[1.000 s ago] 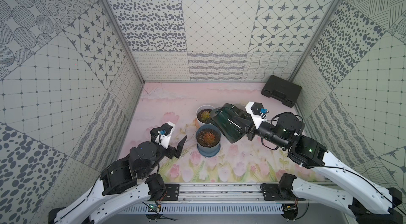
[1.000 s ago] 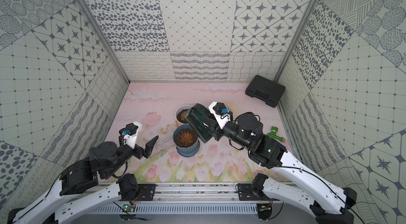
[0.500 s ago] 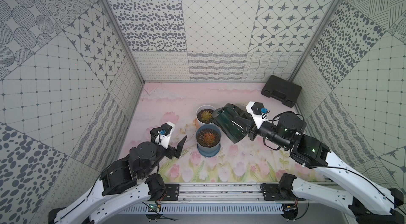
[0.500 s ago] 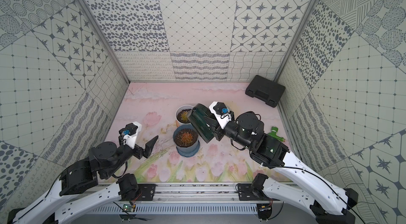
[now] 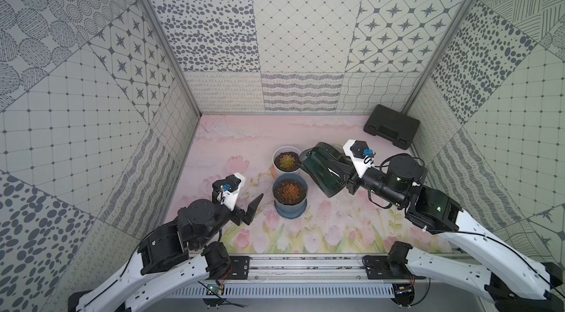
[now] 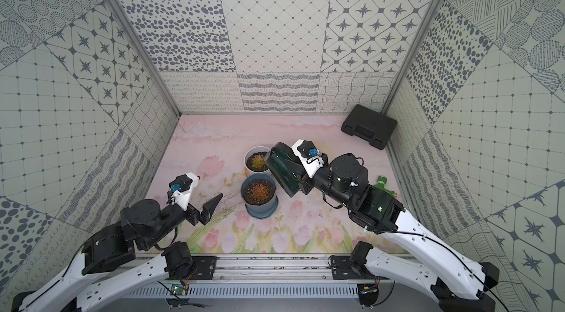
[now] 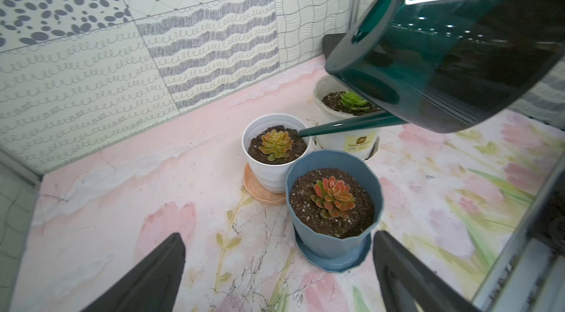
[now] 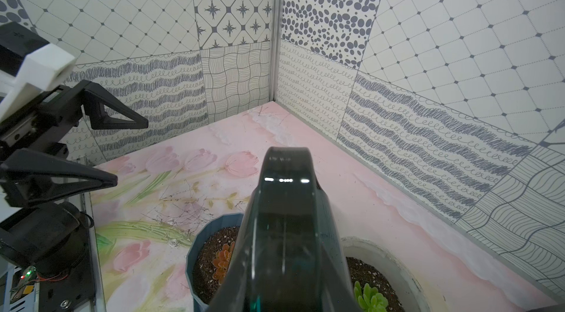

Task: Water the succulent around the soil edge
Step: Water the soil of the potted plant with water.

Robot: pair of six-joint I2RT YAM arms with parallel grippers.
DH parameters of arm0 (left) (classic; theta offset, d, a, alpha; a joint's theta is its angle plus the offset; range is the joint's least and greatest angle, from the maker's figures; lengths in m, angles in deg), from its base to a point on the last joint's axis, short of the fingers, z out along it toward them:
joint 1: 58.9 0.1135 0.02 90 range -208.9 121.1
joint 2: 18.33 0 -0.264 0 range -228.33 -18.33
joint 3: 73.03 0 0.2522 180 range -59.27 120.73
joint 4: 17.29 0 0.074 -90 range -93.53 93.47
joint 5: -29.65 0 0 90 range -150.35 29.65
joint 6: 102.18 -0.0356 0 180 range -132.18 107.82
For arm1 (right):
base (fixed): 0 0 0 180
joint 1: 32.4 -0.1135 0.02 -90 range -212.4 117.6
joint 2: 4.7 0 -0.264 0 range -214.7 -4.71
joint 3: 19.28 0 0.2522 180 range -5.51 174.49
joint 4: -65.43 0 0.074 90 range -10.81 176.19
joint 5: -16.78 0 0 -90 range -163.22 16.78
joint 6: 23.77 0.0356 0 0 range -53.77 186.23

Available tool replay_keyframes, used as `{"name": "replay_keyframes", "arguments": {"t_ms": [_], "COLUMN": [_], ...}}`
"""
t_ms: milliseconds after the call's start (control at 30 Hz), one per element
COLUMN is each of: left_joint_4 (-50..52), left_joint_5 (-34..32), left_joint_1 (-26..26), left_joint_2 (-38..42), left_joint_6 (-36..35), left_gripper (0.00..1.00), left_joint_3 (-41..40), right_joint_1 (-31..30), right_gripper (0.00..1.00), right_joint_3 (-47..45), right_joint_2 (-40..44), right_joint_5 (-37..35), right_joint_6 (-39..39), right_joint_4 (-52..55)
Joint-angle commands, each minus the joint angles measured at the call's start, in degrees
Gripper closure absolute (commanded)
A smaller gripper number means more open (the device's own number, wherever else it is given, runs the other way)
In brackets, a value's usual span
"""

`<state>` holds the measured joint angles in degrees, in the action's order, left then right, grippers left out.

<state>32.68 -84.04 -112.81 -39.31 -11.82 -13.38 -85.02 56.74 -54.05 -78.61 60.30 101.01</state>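
Floral tabletop, watering can, wrist-only third pot

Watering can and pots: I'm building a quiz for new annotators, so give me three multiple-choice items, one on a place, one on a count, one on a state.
1. Where is the spout tip of the watering can?
A) above the black case
B) against the back wall
C) at the soil edge of the small white pot

2. How many potted plants are there?
A) two
B) three
C) four

3. How is the left gripper?
A) open, empty
B) shut, empty
C) shut on the can

Answers:
1 C, the spout ends just inside that pot's rim.
2 B, the small white pot, the blue pot and the large white pot each hold one.
3 A, its jaws stand wide apart with nothing between.
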Motion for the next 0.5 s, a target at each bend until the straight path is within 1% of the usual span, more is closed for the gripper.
{"name": "replay_keyframes", "arguments": {"t_ms": [0, 100, 233, 333, 467], "left_joint_4": [-3.8, -0.7, 3.1, 3.8, 3.1], "left_joint_5": [15.5, 12.5, 12.9, 13.2, 12.0], "left_joint_1": [-0.1, 0.0, 0.0, 0.1, -0.1], "left_joint_2": [2.1, 1.3, 0.5, 1.5, 3.1], "left_joint_6": [-1.4, 1.3, 4.8, 5.7, 4.9], "left_gripper": [0.01, 0.01, 0.01, 0.01, 0.02], "left_joint_3": [-0.6, 1.4, 2.6, 2.1, 1.2], "right_joint_1": [0.2, 0.2, 0.2, 0.2, 0.2], "right_gripper": [1.00, 1.00, 1.00, 1.00, 1.00], "right_joint_3": [2.7, 2.7, 2.9, 3.2, 3.7], "right_joint_2": [0.0, -0.4, -1.0, -1.4, -2.1], "right_joint_5": [-1.0, -0.9, -1.9, -2.4, -3.1], "right_joint_6": [-1.0, -1.1, -1.4, -1.8, -2.0], "right_joint_4": [-4.6, -4.6, -4.8, -4.8, -4.9]}}
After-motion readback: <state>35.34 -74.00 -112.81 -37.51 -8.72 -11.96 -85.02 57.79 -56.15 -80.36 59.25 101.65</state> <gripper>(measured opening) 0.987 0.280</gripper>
